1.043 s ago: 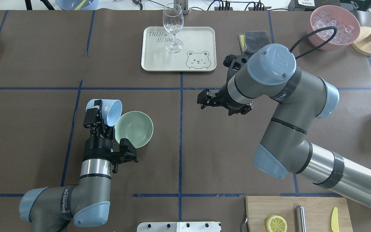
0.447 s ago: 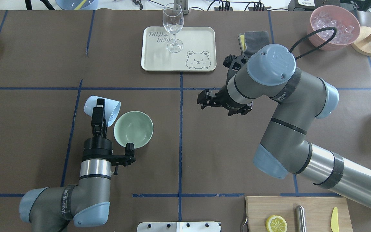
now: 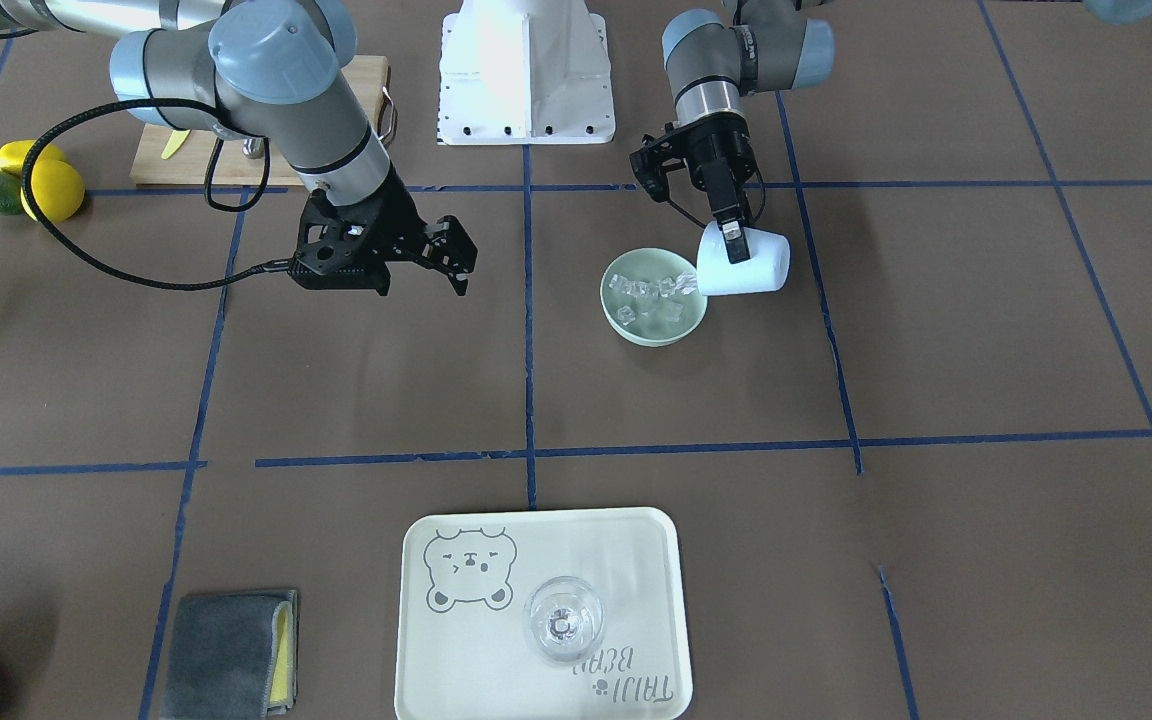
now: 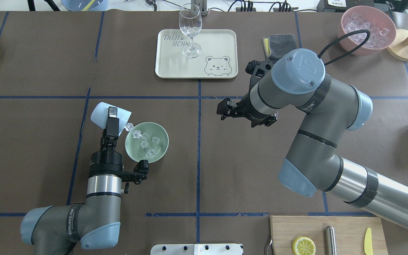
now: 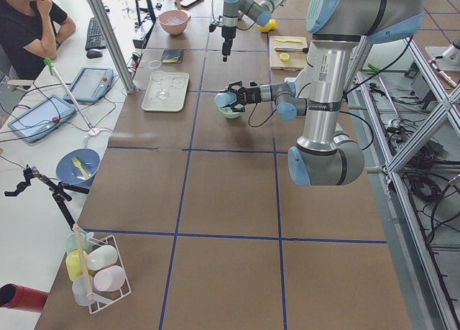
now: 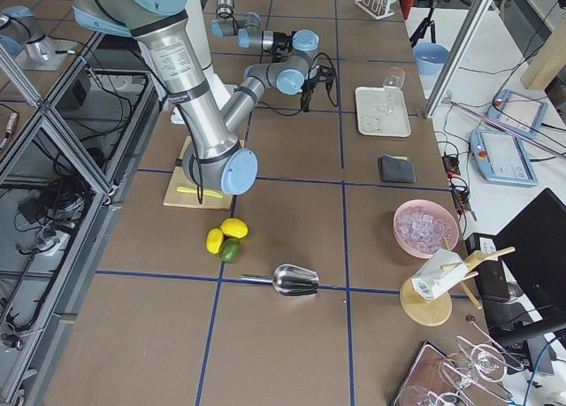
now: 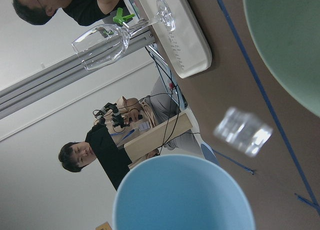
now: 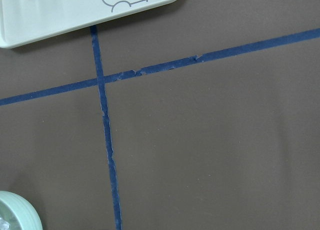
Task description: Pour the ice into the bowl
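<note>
On the overhead view, my left hand is clamped on the wall of the light blue cup. The cup is tipped onto its side just left of the mint-green bowl, with its mouth turned toward the bowl's rim. Most of the ice lies inside the bowl as several clear cubes on its floor, and one cube hangs in the air between the cup's mouth and the rim. The bowl stands on the worktop. Well right of the bowl, my right hand hovers with its fingers spread apart, holding nothing.
</note>
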Controlling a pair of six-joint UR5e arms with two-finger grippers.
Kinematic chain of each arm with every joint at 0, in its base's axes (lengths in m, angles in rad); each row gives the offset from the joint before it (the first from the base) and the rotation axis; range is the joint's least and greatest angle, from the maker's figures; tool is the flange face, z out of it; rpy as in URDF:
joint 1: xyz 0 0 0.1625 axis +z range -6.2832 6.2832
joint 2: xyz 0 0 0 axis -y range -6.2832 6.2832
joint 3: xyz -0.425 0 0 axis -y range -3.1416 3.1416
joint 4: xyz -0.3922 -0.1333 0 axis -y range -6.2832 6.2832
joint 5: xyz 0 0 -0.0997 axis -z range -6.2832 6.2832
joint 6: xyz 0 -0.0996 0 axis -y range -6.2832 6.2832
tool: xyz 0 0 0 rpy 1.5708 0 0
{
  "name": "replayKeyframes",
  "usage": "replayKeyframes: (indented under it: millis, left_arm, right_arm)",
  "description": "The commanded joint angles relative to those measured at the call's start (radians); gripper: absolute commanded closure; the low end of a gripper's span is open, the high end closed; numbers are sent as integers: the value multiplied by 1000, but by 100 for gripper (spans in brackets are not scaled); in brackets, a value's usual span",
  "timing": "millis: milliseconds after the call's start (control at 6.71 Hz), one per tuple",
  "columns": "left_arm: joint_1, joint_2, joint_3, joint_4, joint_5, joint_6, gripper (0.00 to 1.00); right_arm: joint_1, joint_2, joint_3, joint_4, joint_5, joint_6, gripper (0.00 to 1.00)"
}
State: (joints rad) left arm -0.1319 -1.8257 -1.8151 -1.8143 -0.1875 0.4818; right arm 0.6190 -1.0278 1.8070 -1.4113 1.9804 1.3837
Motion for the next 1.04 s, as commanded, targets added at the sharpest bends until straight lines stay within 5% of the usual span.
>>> replayKeyframes:
  millis: [0,447,745,894]
  left_arm:
    - [0,0,-6,0,0,9,100]
    - [-2,3,-68,-14,-18,11,100]
    - [-3,6,-186,-19,-227,-58,100]
    - [-6,6,-194,-19,-249,-168,100]
  right_arm:
    - [-1,0,0,0,0,3,0]
    - [-5,3,0,0,-2,8,0]
    - [-10,6,0,2,-5,9,0]
    - [-16,11,0,2,-8,9,0]
